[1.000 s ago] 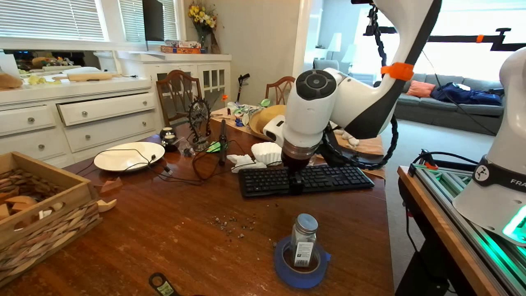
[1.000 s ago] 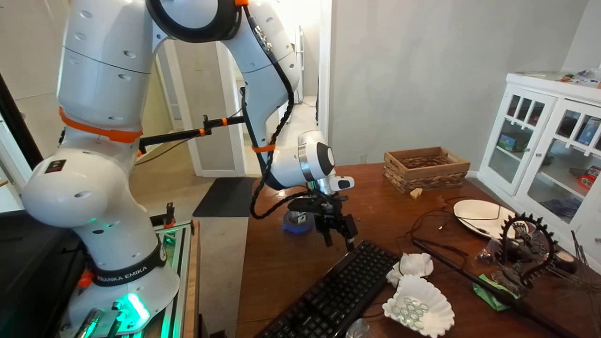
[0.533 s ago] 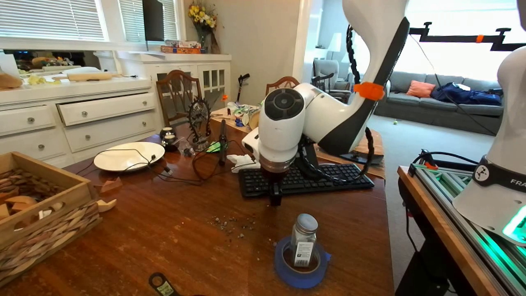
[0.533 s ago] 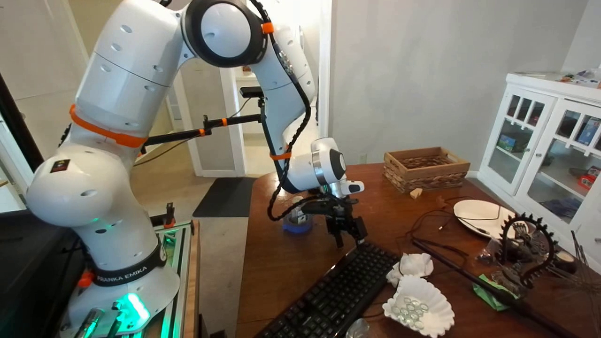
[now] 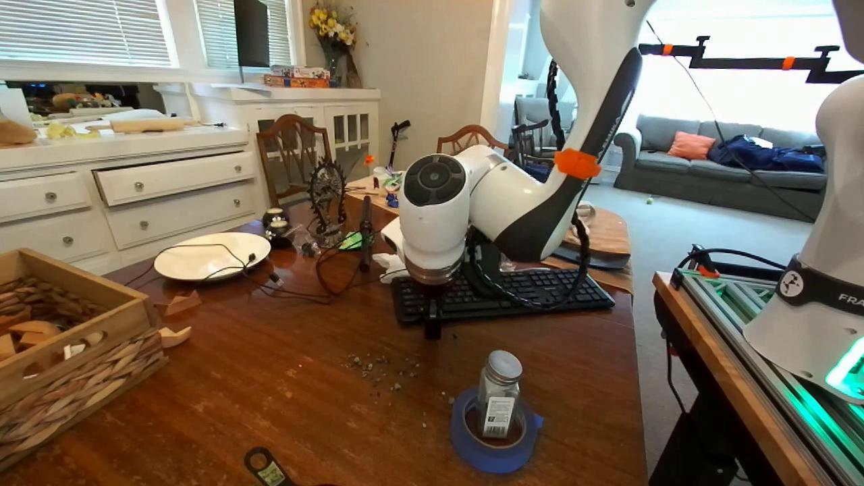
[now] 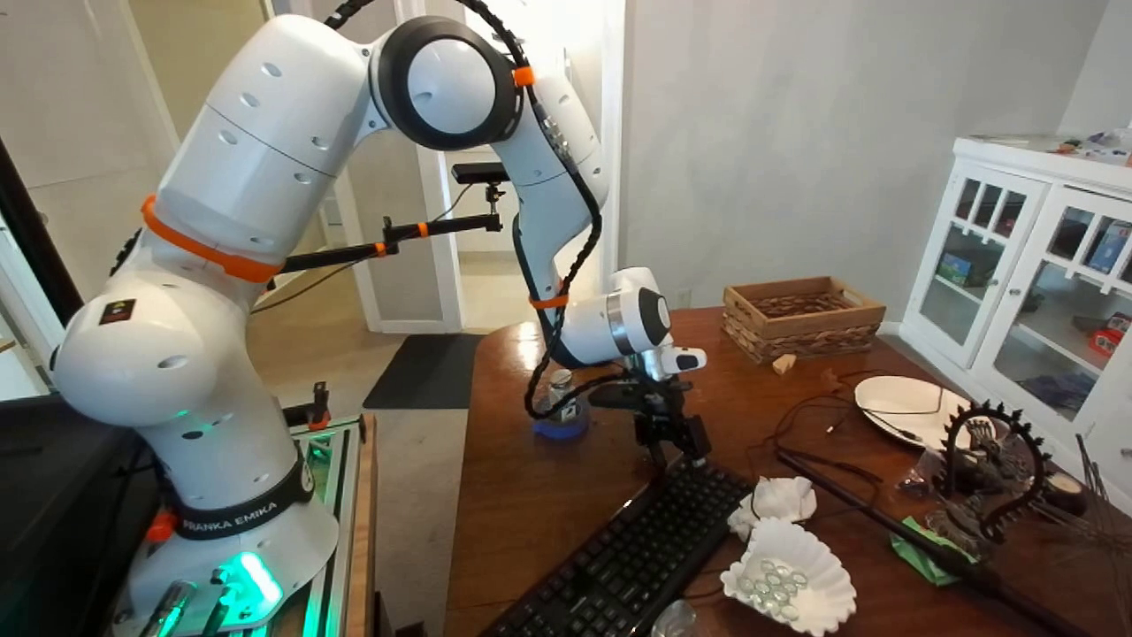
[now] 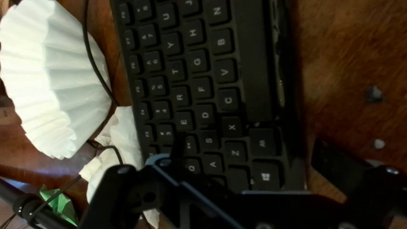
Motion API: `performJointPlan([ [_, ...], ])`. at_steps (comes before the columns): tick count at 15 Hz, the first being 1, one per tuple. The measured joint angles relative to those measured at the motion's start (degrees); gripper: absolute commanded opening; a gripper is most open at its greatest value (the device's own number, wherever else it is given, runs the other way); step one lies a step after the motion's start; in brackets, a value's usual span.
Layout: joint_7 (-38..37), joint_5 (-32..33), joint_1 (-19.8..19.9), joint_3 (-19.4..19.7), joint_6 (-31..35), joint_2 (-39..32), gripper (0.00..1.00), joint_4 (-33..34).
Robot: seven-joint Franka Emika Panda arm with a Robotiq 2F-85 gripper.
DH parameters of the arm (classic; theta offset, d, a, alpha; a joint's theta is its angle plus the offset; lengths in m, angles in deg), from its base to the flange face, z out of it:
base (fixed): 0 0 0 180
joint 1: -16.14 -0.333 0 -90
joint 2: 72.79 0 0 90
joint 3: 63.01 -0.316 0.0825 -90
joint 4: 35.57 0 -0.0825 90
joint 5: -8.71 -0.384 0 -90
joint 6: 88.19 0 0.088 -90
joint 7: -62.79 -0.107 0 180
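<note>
Keyboard (image 7: pixel 206 74), flat and square-keyed, lies partly beneath the wide-spread hand (image 7: pixel 248 143), near a pleated white bowl (image 7: pixel 58 76).

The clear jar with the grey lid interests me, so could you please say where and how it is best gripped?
Probably around the body of the jar, just below its lid, coming straight down from above with the open fingers on either side: it stands upright, and the roll of blue tape rings its base, likely hindering a lower grip.
</note>
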Motion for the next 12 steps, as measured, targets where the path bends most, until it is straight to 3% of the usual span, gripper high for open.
performJointPlan([
  [12,-4.42,-12.1,-1.15,4.29,-14.79,-4.94,1.0,8.47],
])
